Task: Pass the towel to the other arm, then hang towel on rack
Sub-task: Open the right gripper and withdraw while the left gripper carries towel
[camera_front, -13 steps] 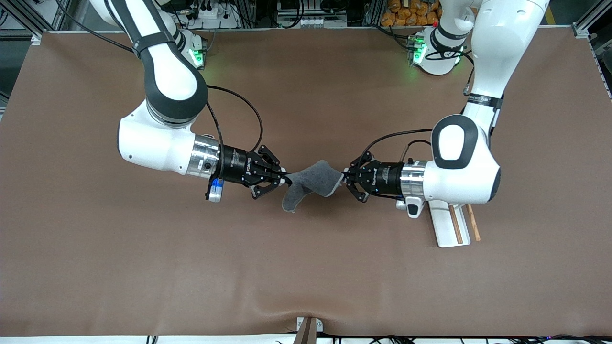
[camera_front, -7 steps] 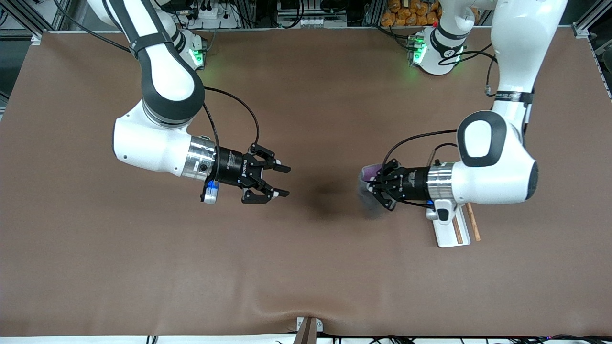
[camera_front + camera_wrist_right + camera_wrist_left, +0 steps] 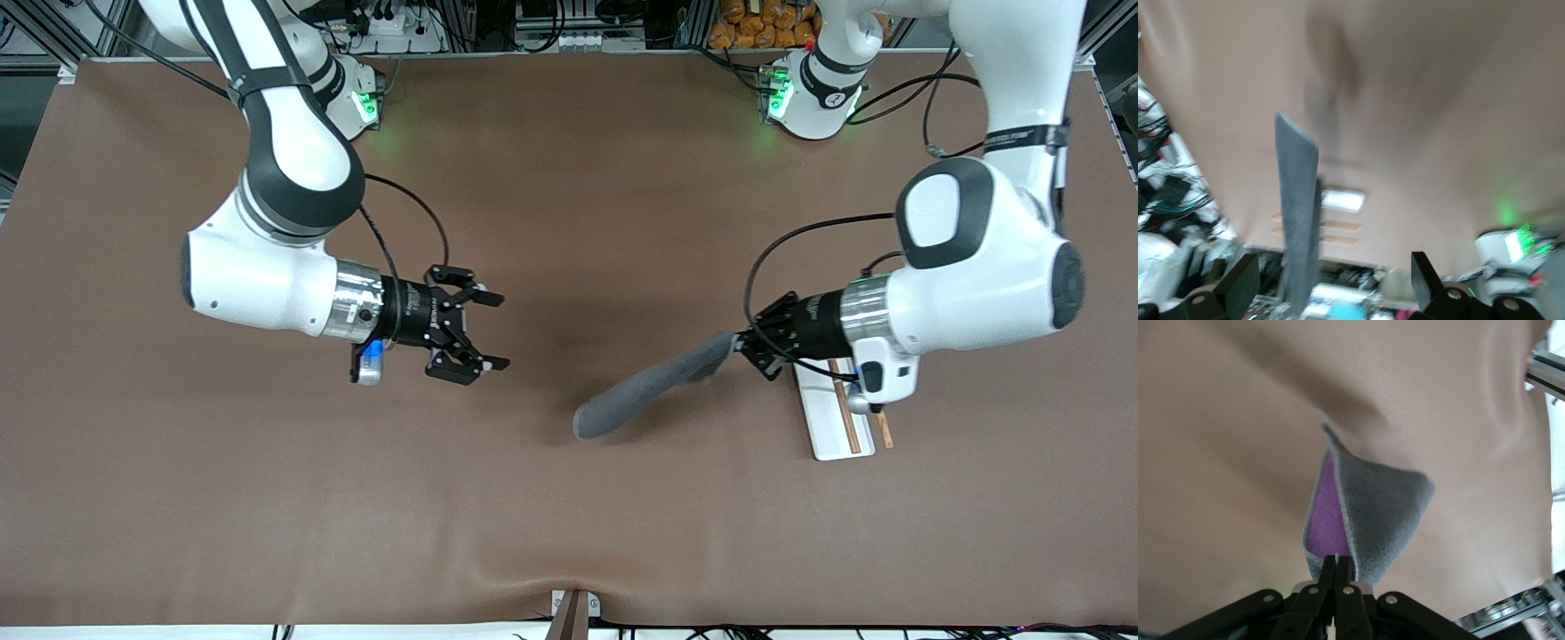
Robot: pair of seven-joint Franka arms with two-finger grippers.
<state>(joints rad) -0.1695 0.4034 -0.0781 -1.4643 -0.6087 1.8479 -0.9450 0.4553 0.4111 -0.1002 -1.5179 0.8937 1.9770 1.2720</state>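
A: Front view first; where's the cloth?

B: The small dark grey fuzzy towel (image 3: 649,389) hangs in the air from the left arm's black two-finger gripper (image 3: 745,342), fingers pinched together on one end; the free end trails out over the brown table (image 3: 569,516) toward the middle; the gripper is just beside the small white tray rack with thin brown wooden rods (image 3: 836,418).

A: Other arm?

B: The right arm's black gripper (image 3: 484,331) has its fingers spread apart, nothing between them, over the table toward its own end; it is moving back.

A: Left wrist view?

B: Fingers closed tight on the towel's edge (image 3: 1368,513); the cloth is folded over, purple on the inner face.

A: Right wrist view?

B: Open fingertips (image 3: 1425,270) at the frame edge; the towel (image 3: 1298,220) shows as a grey strip farther off, the rack (image 3: 1338,213) past it, blurred.

A: Step?

B: I'd say the pass is done; hanging is in hand. Next: lift the towel over the rods, drape it across, let go.
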